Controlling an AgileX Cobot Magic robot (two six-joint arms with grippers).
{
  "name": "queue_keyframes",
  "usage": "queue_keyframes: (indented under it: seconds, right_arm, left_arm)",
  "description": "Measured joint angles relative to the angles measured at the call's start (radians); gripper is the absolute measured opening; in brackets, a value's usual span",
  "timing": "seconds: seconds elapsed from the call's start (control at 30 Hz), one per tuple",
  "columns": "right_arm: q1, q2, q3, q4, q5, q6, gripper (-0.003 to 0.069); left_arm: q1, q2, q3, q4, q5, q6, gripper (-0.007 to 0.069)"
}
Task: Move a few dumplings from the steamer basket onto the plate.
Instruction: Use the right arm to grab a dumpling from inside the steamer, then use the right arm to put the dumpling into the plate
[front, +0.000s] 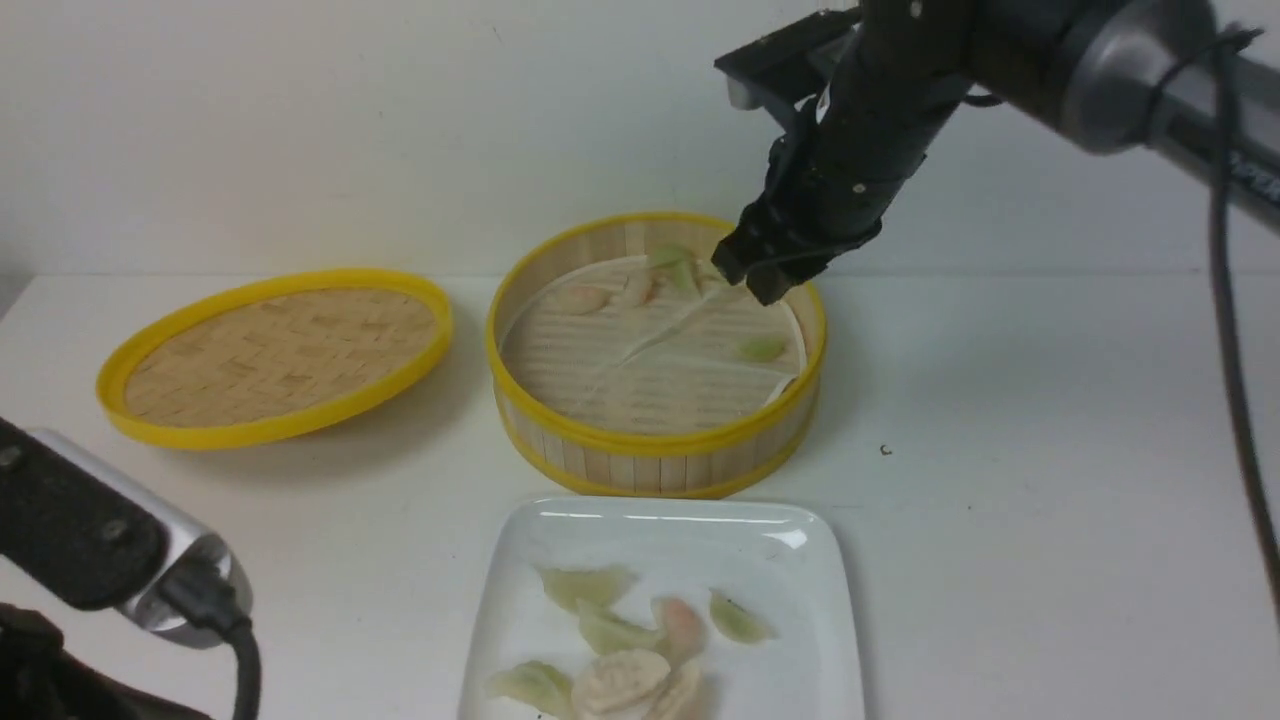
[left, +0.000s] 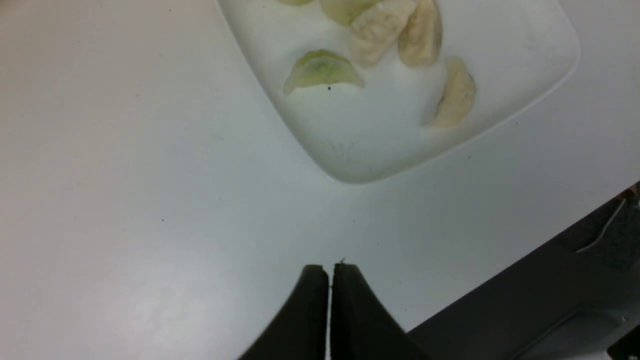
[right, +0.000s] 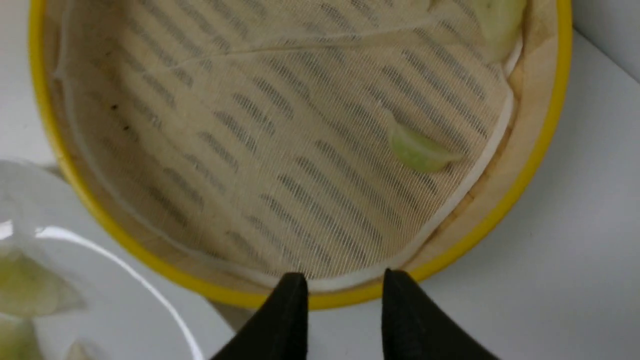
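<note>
Standing on the white table (front: 1000, 480) before a pale wall (front: 300, 130), the steamer basket (front: 655, 465) held few dumplings (front: 760, 349), lid (front: 280, 355) beside, plate (front: 660, 540) nearer; right gripper (front: 748, 282) gaped empty above it, left gripper (left: 330, 272) clenched, empty

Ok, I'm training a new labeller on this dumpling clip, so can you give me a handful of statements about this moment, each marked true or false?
1. The plate holds several dumplings. True.
2. The steamer basket is empty. False: a green dumpling lies on its liner, and a few more sit by the far wall.
3. The left gripper is shut with nothing in it. True.
4. The right gripper is holding a dumpling. False: its jaws stand apart with nothing between them, above the basket.
5. The lid covers the basket. False: it lies on the table, on the robot's left of the basket.
</note>
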Motion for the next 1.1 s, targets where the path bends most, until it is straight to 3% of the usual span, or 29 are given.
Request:
queue_keyframes:
  seconds: [0.13, 0.23, 0.43, 0.63, 0.73, 0.87, 1.1]
  right_arm:
    - [0.000, 0.074, -0.021, -0.048, -0.045, -0.023, 0.0360]
    - [0.000, 0.128, -0.022, -0.059, -0.136, -0.035, 0.0396]
    - [0.000, 0.228, -0.023, -0.104, -0.266, -0.045, 0.0407]
    - [0.000, 0.273, -0.028, -0.177, -0.286, -0.033, 0.0404]
    - [0.000, 0.279, -0.028, -0.181, -0.284, -0.016, 0.0367]
    - [0.001, 0.283, -0.073, -0.157, -0.229, 0.007, 0.0146]
    - [0.021, 0.239, -0.277, -0.110, -0.017, 0.036, 0.0146]
  left_arm:
    - [0.000, -0.023, 0.000, 0.018, 0.056, -0.002, -0.0006]
    - [0.000, -0.043, 0.000, 0.034, 0.070, -0.016, -0.0006]
    - [0.000, -0.059, 0.000, 0.102, 0.075, -0.059, -0.0006]
    - [0.000, -0.059, 0.000, 0.138, 0.075, -0.077, -0.0006]
    - [0.000, -0.059, 0.000, 0.138, 0.075, -0.080, -0.0006]
    - [0.000, -0.059, 0.000, 0.148, 0.075, -0.080, -0.0006]
    - [0.000, -0.059, 0.000, 0.158, 0.075, -0.080, -0.0006]
